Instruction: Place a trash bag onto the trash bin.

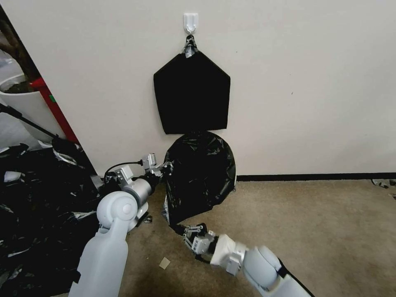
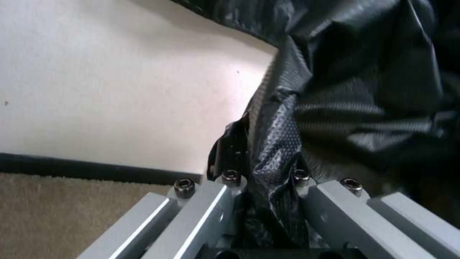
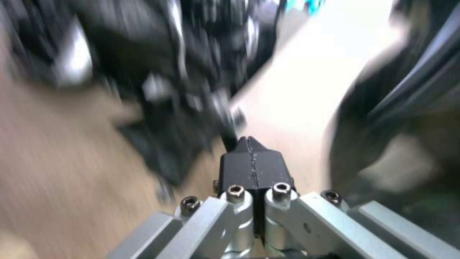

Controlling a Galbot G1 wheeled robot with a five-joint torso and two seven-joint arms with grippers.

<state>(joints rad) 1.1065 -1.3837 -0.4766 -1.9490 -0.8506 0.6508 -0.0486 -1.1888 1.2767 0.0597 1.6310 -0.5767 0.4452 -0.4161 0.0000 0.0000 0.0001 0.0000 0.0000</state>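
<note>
Trash bag (image 1: 201,175) hangs draped over the trash bin against the wall, just below a flat black pack (image 1: 192,95) on a hook. Left gripper (image 1: 165,167) pinches the bag's upper left edge (film bunched between its fingers (image 2: 230,176)). Right gripper (image 1: 187,231) sits low by the bag's base, fingers pressed together, holding nothing.

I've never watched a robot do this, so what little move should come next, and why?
Probably the right gripper should open and take hold of the film too. The left gripper pinches a fold of the trash bag, which already drapes over the bin. The right gripper, shut, sits low by the bag's bottom edge.
</note>
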